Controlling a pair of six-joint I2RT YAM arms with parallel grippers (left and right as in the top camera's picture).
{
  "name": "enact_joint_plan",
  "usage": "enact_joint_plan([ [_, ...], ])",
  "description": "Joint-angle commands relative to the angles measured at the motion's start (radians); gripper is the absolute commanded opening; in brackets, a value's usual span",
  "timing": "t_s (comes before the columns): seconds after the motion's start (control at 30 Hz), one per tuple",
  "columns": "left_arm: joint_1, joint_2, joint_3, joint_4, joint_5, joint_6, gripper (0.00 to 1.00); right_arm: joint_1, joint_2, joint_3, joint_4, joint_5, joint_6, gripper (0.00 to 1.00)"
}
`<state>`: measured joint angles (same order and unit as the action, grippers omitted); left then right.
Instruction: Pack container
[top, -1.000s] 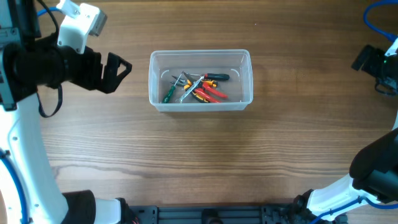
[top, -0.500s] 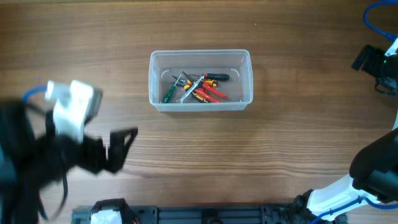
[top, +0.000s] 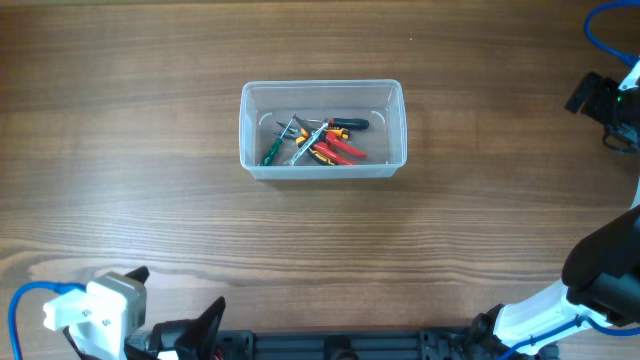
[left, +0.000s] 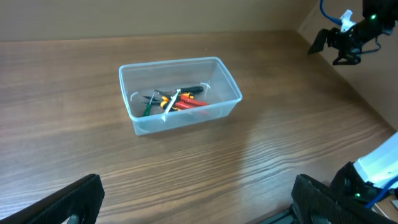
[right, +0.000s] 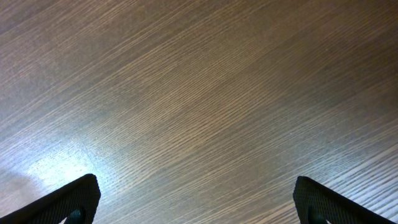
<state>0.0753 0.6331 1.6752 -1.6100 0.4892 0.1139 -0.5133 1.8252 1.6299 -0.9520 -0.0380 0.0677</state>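
Left gripper (left: 198, 200) has pulled back from beside the container (top: 320, 85) to the near-left table (top: 320, 250) edge, jaws wide apart, empty. Right gripper (right: 198, 200) is also spread, over bare wood. Container sits mid-table with hand tools (top: 318, 140) piled inside and none visible outside; packing looks done.

The left claw (left: 196, 186) hangs well apart from the container (left: 180, 93), on its near-left side, jaws spread wide. The right claw (right: 196, 183), far to the container's right, gapes equally wide.
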Motion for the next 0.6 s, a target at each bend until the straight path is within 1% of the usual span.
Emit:
enact_joint_plan([
  [0.0,0.006,-0.004,-0.014,-0.011,0.039,-0.018,1.0,0.003,0.002,-0.002,0.002,-0.008,0.018,1.0],
  [0.03,0.006,-0.004,-0.016,-0.011,0.037,-0.016,1.0,0.003,0.002,-0.002,0.002,-0.008,0.018,1.0],
  [0.13,0.006,-0.004,-0.016,-0.01,0.038,0.04,1.0,0.003,0.002,-0.002,0.002,-0.008,0.018,1.0],
  [0.33,0.006,-0.005,-0.043,0.046,0.038,0.039,1.0,0.003,0.002,-0.002,0.002,-0.008,0.018,1.0],
  [0.43,0.006,-0.034,-0.109,0.13,0.038,0.039,1.0,0.003,0.002,-0.002,0.002,-0.008,0.018,1.0],
  [0.57,0.006,-0.153,-0.29,0.351,0.037,0.039,1.0,0.003,0.002,-0.002,0.002,-0.008,0.018,1.0],
])
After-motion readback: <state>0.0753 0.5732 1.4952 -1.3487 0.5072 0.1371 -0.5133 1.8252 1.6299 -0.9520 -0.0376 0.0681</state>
